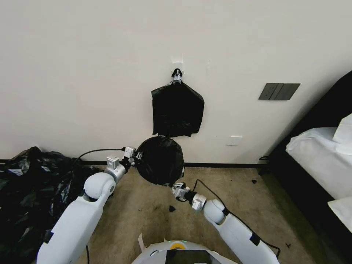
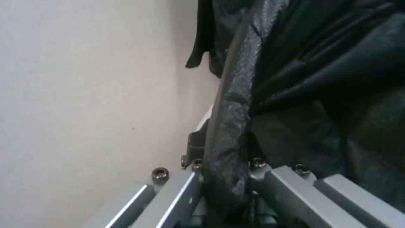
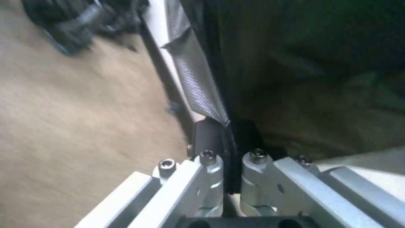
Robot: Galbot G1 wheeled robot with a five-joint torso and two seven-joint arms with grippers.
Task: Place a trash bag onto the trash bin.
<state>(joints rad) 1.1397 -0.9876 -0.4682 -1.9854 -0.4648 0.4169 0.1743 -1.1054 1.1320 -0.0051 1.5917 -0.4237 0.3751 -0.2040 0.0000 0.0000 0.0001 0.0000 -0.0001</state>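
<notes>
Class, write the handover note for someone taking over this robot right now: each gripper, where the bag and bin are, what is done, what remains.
Left gripper: shut on the trash bag at the edge on the robot's left; the fingers pinch a rolled fold.
Right gripper: shut on the bag's near edge, towards the right side.
Trash bin: held up off the carpet, tilted towards the robot; a strip of its white rim shows beside the bag's edge.
Done: bag opened out round over the bin's mouth.
Left: whether the edge is fully over the rim is unclear; check, then set the bin down and release.
Nearby: a black bundle on a wall hook and a heap of bags on the floor.
</notes>
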